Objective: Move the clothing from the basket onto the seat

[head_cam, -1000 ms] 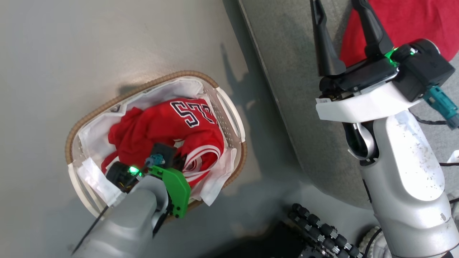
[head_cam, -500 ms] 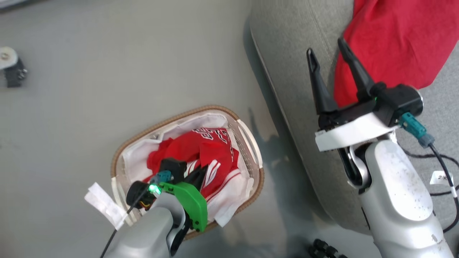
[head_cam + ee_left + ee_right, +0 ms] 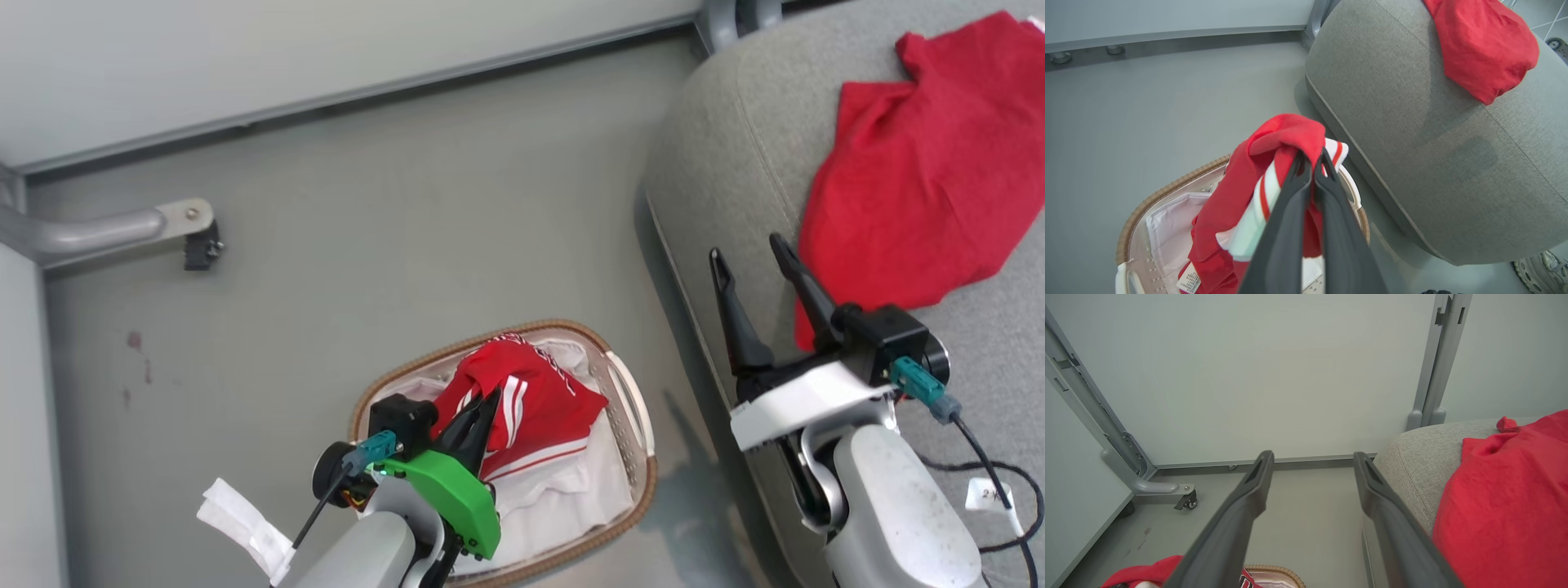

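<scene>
My left end effector [image 3: 1312, 158] clamps the jersey [image 3: 1284, 132] above the basket [image 3: 630, 384] — not yet high enough to clear its rim toward the seat [image 3: 1412, 155]; my right end effector [image 3: 747, 249] gapes, empty.

— Does anything here carry writing that reads?
— Barely. The small white tag [image 3: 985, 493] shows marks like "2K", too small to confirm. The jersey [image 3: 535, 400] has lettering, and its care label [image 3: 1188, 281] has print, both illegible.

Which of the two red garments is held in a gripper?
The striped jersey, pinched by the left gripper over the basket; the plain T-shirt lies loose on the seat.
</scene>
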You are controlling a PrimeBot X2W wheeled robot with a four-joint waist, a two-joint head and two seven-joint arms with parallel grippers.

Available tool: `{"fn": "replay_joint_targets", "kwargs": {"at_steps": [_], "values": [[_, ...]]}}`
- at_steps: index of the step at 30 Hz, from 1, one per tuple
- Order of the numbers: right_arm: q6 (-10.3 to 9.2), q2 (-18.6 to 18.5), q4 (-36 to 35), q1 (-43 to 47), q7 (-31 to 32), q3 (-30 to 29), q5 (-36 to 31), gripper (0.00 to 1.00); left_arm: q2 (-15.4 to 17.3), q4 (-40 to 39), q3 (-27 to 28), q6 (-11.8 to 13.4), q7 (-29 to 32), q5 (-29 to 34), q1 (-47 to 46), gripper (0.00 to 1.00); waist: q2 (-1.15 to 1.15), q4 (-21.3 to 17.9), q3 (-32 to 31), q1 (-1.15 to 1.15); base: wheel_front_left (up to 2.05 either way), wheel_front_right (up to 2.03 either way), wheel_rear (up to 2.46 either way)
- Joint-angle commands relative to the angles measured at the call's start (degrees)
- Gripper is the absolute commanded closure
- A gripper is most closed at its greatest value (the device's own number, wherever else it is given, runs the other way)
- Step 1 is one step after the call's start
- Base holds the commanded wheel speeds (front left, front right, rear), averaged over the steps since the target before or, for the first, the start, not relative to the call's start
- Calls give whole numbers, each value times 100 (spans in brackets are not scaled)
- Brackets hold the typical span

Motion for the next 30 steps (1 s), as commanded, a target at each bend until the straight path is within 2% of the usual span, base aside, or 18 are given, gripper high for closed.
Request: {"fn": "replay_joint_targets", "kwargs": {"at_steps": [1, 9, 17, 30], "values": [[-8, -29, 36, 166, -27, -18, 29, 0, -13, -120, 81, -17, -4, 90, 135, 100, 0, 461, -568, 0, 0, 0, 0], [-8, -27, 121, 572, -27, 9, 101, 0, -56, -1170, 730, -17, -5, 464, 313, 100, 0, 726, -1023, 0, 0, 0, 0], [-8, -27, 254, 891, -27, 127, 122, 0, -92, -1940, 1189, -17, -5, 565, 389, 100, 0, 864, -1482, 0, 0, 0, 0], [-8, -27, 324, 1146, -27, 459, 122, 0, -121, -2513, 1368, -6, -5, 630, 38, 100, 0, 941, -1741, 0, 0, 0, 0]]}}
